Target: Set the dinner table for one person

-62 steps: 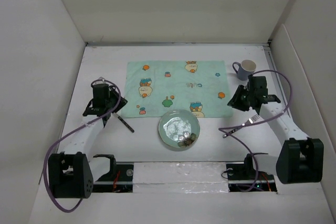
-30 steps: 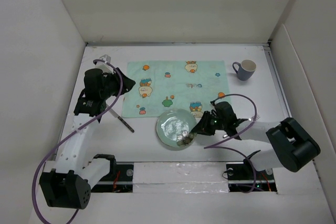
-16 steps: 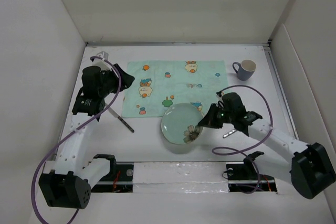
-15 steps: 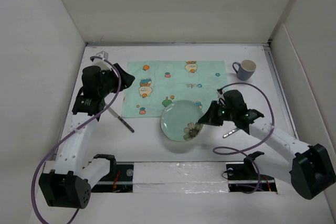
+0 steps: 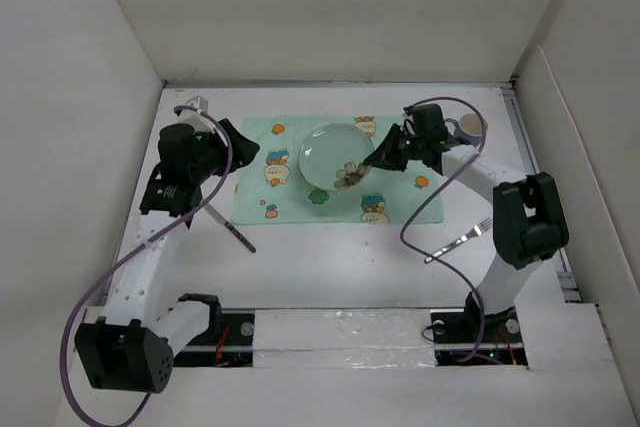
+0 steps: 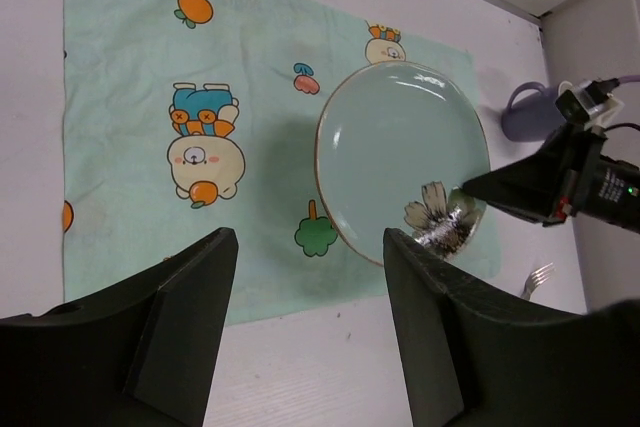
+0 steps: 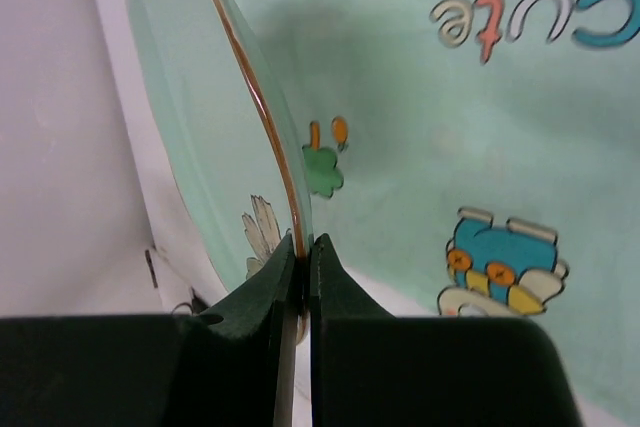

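White walls [image 5: 330, 17] are enclosing the dinner table [image 5: 330, 267] (cloth [image 5: 290, 202] lying centre-back). Right gripper [image 5: 376, 161] is pinching the plate [image 5: 335, 155]; left gripper [image 6: 308, 242] is gaping.

pale green plate [image 5: 328, 150] above cartoon-print cloth [image 5: 292, 209]; mug [image 6: 522, 115], fork [image 5: 462, 239], knife [image 5: 232, 230] apart.

Soft, even overhead light, no harsh glare. Pale green round plate [image 7: 210, 137] throws a faint shadow on mint-green cartoon-print cloth [image 7: 480, 127]; right wrist view blurs up close.
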You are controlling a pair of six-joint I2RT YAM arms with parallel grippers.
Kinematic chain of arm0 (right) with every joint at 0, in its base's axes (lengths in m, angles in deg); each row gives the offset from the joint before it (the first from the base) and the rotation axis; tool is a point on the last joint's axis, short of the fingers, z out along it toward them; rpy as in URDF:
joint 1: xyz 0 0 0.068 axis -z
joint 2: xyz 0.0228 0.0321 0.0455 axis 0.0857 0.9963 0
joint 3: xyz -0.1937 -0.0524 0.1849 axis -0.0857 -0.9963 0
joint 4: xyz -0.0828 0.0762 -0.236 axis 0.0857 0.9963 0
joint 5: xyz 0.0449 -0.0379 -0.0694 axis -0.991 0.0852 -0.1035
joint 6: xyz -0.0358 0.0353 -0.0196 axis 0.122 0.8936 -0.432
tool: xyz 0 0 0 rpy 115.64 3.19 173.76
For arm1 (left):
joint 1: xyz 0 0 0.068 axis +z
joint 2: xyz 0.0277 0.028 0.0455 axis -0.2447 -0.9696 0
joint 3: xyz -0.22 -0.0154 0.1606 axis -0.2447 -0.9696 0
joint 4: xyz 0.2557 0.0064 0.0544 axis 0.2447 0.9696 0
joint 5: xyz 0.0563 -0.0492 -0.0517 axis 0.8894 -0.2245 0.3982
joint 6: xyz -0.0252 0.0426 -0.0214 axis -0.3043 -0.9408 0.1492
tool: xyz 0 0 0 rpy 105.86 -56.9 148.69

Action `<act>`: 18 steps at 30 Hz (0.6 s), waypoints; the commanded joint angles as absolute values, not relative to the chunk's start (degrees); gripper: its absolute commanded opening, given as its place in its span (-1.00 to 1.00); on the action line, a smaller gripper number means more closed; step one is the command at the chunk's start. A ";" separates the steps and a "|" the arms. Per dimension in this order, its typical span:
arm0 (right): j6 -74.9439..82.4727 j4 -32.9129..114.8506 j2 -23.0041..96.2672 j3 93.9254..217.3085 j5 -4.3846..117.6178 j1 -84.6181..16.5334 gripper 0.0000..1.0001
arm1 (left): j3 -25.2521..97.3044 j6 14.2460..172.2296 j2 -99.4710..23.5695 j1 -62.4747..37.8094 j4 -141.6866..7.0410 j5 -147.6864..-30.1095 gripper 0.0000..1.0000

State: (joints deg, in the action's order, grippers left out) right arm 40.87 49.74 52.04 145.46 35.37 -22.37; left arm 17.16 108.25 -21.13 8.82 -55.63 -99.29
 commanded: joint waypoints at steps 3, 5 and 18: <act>46.33 40.90 57.76 153.63 31.92 -20.82 -1.00 | 15.54 107.76 -19.23 8.45 -58.54 -100.06 0.15; 47.13 37.92 60.75 153.98 30.86 -20.82 -1.00 | 15.01 107.76 -19.06 8.45 -58.63 -100.24 0.15; 47.32 37.29 68.04 149.24 33.67 -21.97 -0.65 | 12.90 107.67 -19.50 8.45 -59.77 -100.76 0.15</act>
State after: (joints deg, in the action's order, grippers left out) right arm 47.32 43.07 68.12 148.47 35.94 -21.23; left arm 13.35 108.23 -20.54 8.63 -56.90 -99.75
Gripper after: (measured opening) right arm 0.142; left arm 0.571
